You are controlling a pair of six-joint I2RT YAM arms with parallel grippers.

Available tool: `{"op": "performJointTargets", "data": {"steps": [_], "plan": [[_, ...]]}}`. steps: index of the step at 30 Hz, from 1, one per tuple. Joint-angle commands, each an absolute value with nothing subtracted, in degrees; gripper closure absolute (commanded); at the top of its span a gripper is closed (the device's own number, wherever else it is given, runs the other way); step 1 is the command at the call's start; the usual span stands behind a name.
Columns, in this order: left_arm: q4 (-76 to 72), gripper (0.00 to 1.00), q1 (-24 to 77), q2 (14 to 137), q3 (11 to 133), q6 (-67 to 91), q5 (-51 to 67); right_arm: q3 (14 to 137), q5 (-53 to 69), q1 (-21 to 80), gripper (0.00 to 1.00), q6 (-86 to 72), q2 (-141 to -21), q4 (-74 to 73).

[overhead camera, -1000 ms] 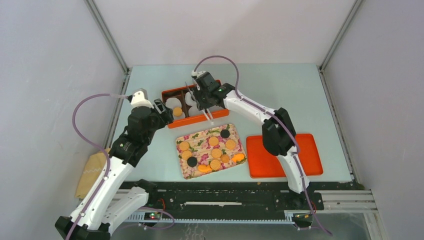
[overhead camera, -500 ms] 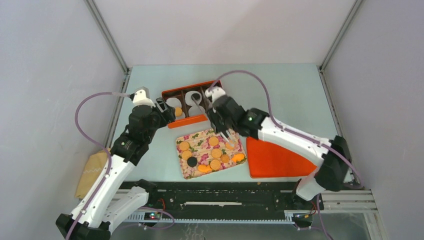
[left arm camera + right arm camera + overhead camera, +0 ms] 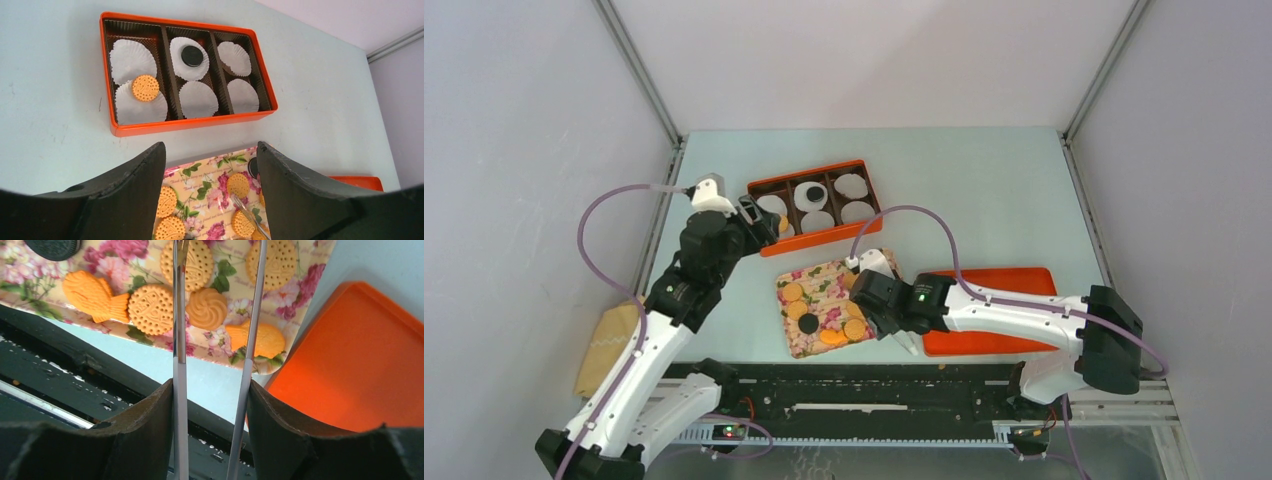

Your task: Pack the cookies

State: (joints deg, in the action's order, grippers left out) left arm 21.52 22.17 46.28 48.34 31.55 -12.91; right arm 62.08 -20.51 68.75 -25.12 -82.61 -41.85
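- Most of the cookies (image 3: 793,291) lie loose on the floral tray (image 3: 822,285) near the front of the worktop (image 3: 984,190). Among them are round golden ones, orange fish shapes, a small swirl (image 3: 207,308) and two dark ones.
- Two are already packed. A golden cookie (image 3: 145,88) sits on a paper liner (image 3: 132,55) in the left compartment of the orange box (image 3: 190,122), and a dark cookie (image 3: 192,56) sits on a liner in the middle compartment.
- The other liners in the box hold nothing.
- The right gripper (image 3: 210,390) hangs over the tray's near right corner, clamped on a pair of metal tweezers (image 3: 178,340).
- The two tweezer arms stand apart. From the wrist view the swirl lies between them.
- The tips run out of that picture, so I cannot tell whether they touch anything.
- The left gripper (image 3: 210,155) is spread wide and holds nothing. It hovers just in front of the box's left end, pointing at it.
- A plain orange lid (image 3: 360,355) lies flat just right of the floral tray.
- A yellowish cloth (image 3: 604,345) sits off the left edge of the worktop.
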Motion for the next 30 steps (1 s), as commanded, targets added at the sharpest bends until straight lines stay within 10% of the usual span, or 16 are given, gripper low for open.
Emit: {"op": "performJointTargets", "data": {"steps": [1, 16, 30], "plan": [[20.2, 0.28, 22.4, 43.1, 46.6, 32.0, -12.6, 61.1, -22.5, 69.3, 0.42, -29.7, -81.7, -39.3], [20.9, 0.28, 22.4, 41.4, 45.9, 32.5, -12.6, 60.6, -13.1, 67.2, 0.47, -32.1, -85.9, -35.3], [20.1, 0.28, 22.4, 41.9, 46.5, 32.8, -11.9, 65.9, -16.7, 64.1, 0.72, -29.3, -80.2, -37.8]]}}
